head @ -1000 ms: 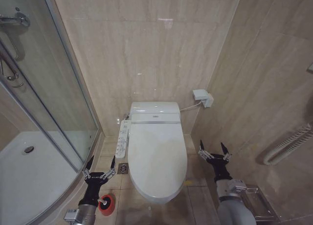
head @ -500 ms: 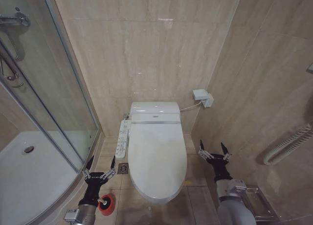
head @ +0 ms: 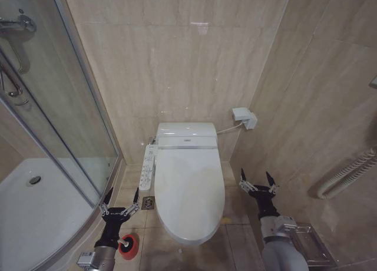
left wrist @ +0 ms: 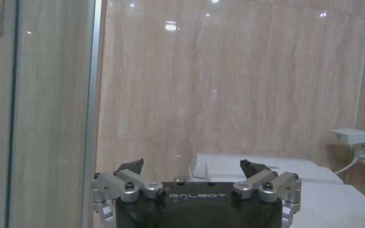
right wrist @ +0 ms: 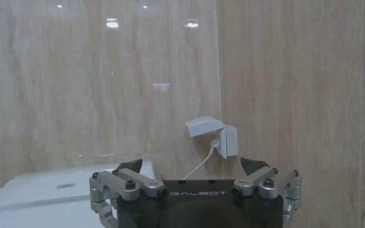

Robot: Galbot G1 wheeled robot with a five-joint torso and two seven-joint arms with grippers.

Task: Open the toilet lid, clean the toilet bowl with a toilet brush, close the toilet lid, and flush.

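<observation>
A: So, status? The toilet lid [head: 189, 191] lay shut over the toilet bowl [head: 194, 238]; nothing begun, all four steps remained.

B: Agreed. The left pincer [head: 121, 199] and right pincer [head: 255, 180] both gaped wide, empty. The toilet brush [head: 127, 245] apparently sat in its holder, floor, beneath the left arm.

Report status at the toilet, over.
Left claw open, low beside the toilet bowl, above the toilet brush. Right claw open on the other side, empty. Toilet lid shut. Nothing in the way.
</observation>
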